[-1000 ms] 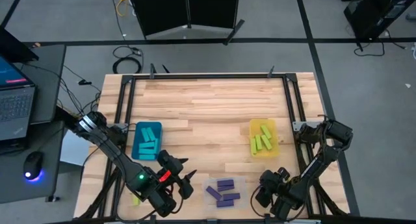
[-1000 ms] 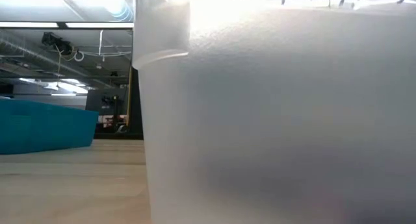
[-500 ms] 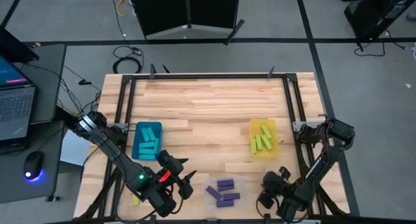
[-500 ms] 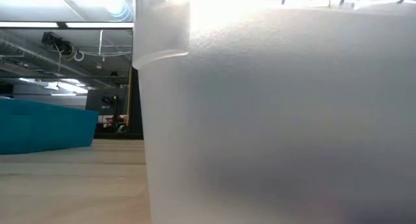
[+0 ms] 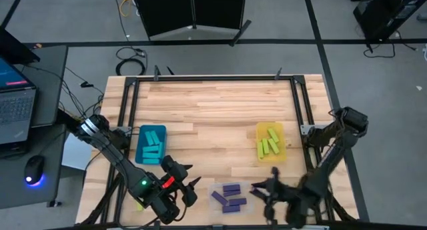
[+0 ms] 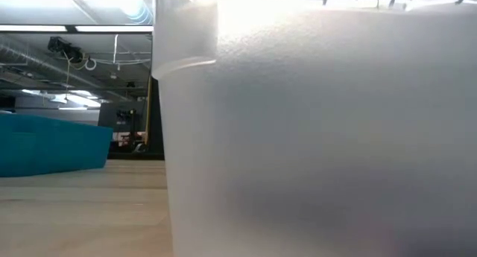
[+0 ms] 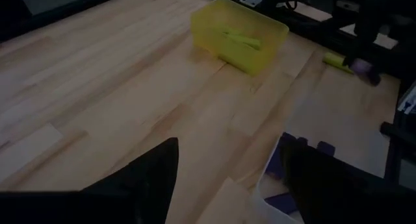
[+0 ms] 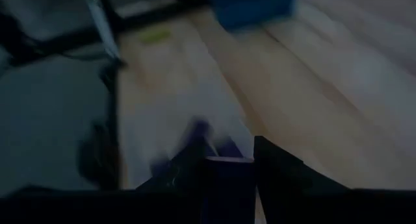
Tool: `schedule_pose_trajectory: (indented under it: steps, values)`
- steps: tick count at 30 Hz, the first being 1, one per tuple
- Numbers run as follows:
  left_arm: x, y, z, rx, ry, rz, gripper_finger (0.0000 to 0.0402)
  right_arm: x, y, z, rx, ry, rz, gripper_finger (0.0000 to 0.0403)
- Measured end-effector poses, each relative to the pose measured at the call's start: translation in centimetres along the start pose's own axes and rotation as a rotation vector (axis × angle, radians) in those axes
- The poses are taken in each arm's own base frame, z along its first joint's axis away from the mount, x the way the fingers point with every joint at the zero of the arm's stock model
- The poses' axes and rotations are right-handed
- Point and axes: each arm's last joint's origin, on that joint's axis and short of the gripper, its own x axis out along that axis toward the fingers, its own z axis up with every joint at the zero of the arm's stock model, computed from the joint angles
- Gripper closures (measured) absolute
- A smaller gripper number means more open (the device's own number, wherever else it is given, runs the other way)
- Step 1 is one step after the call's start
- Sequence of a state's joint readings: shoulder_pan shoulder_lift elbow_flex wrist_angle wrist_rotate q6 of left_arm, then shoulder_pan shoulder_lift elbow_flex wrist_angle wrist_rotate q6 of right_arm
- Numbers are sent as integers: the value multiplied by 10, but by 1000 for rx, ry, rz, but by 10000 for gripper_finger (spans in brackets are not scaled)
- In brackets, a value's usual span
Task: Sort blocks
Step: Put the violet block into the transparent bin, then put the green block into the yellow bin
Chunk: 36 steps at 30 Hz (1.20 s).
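Observation:
Cyan blocks (image 5: 152, 147) lie in the teal bin (image 5: 142, 133), yellow-green blocks (image 5: 268, 146) in the yellow bin (image 5: 270, 127), and purple blocks (image 5: 229, 197) in the clear bin (image 5: 245, 187). One yellow-green block (image 5: 140, 205) lies by the near left frame. My right gripper (image 5: 261, 193) is at the clear bin's right side, shut on a purple block (image 8: 224, 178). My left gripper (image 5: 188, 190) waits open, left of the clear bin, over the near edge. My right gripper has a purple block pinched between its two fingers; the block's end (image 8: 225, 173) shows between the dark fingers (image 8: 276, 165) in the right wrist view. The fingers point toward the table's left. Motion blur hides how the block sits.
The clear bin's wall (image 6: 320, 138) fills most of the low view, with the teal bin (image 6: 52, 141) behind it on the left. A black frame (image 5: 213, 78) runs around the table. Bare wood (image 5: 213, 110) covers the far half.
My right gripper has swung from the near right corner toward the table's left, turning until its fingers point at the clear bin. The move is quick and blurred. The left arm and the bins have kept still.

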State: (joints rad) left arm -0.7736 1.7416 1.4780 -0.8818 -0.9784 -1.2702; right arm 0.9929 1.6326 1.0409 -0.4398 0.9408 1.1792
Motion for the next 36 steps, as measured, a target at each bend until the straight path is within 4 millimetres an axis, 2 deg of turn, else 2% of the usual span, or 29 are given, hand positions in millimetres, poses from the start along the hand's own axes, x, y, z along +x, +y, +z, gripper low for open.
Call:
schedule_pose_trajectory:
  steps: [6,9,14,16,18,22,25,29,31,36]
  values:
    - [-7,-2,-6,-16,28,-25,131,56,29,31,-102,-126,224,287]
    - [-16,-3,-11,-20,31,-47,131,76,30,36,-111,-141,287,287]
    - [-29,-5,-19,-35,-3,-71,131,98,24,31,-128,-76,309,286]
    - [-33,-5,-20,-33,-16,-77,131,102,23,28,-124,-50,326,263]
    - [-35,-6,-21,-33,-20,-82,131,103,22,28,-129,-36,324,223]
    - [-37,-5,-24,-72,16,-85,131,93,21,38,-165,-67,308,149]
    - [-40,-2,-30,-118,75,-85,131,72,22,46,-209,-137,249,125]
    - [-50,5,-47,-227,273,-23,131,33,16,46,-283,-202,128,127]
    - [-55,10,-64,-258,427,71,131,16,8,47,-268,-237,83,135]
    - [-76,20,-100,-325,741,347,131,-6,-13,43,-210,-269,71,156]
